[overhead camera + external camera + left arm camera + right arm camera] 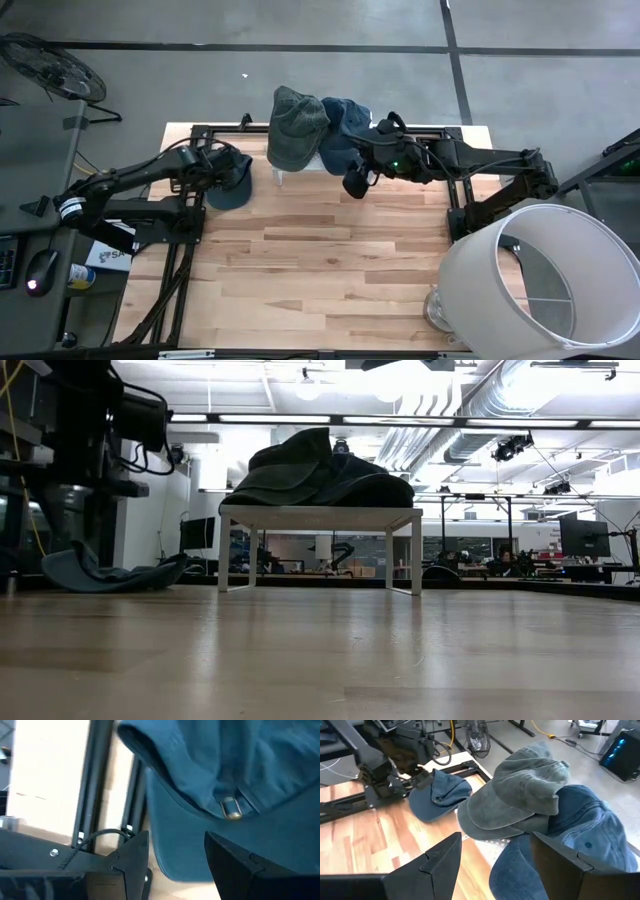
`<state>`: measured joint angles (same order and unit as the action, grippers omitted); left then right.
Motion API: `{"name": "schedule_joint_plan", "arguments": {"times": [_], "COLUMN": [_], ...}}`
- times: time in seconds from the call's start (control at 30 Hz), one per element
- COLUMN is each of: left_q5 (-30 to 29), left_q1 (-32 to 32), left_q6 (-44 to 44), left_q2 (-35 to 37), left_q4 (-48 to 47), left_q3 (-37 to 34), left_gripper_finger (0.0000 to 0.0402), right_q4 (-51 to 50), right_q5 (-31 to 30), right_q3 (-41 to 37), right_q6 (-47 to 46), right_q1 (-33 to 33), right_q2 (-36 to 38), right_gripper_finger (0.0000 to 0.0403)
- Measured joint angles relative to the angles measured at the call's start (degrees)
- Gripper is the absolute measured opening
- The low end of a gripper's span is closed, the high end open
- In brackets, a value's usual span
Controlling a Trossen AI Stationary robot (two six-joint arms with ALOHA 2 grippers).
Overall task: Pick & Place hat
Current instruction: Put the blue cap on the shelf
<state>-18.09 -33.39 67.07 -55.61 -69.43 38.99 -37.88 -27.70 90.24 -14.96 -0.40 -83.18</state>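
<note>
While two caps sit piled on the small white stand [283,176], a third lies on the table.

From above, the left gripper [232,172] hovers over the dark blue hat [228,190]; the right gripper [356,183] waits beside the stand. Left wrist view: fingers spread, grasping nothing. Right wrist view: fingers spread before the grey-green hat [520,795] and blue hat [580,835].

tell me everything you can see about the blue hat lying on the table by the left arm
The blue hat is a soft cap of washed, denim-like cloth with a curved brim and a back strap with a small metal buckle. It lies slumped flat on the wooden table, at its far left beside the white stand that carries the other hats. The left hand is right over it, fingers apart; whether it touches the cloth is unclear.
</note>
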Motion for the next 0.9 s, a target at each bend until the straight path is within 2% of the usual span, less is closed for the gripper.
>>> {"name": "schedule_joint_plan", "arguments": {"times": [0.2,0.53,0.9], "left_q5": [-1.8,-4.3,-3.6], "left_q1": [0.0,0.0,-0.7], "left_q6": [4.3,7.2,7.1], "left_q2": [0.0,-0.7,-7.3], "left_q4": [0.9,1.0,6.4], "left_q3": [-0.8,-2.4,-2.5], "left_gripper_finger": [0.0185,0.0185,0.0185], "right_q4": [-0.8,-0.9,-0.9], "right_q5": [2.7,3.1,3.9], "right_q3": [0.0,0.0,0.0], "right_q6": [0.9,3.0,4.5], "right_q1": [0.0,0.0,0.0], "right_q2": [0.0,0.0,0.0], "right_gripper_finger": [0.0229,0.0229,0.0228]}}
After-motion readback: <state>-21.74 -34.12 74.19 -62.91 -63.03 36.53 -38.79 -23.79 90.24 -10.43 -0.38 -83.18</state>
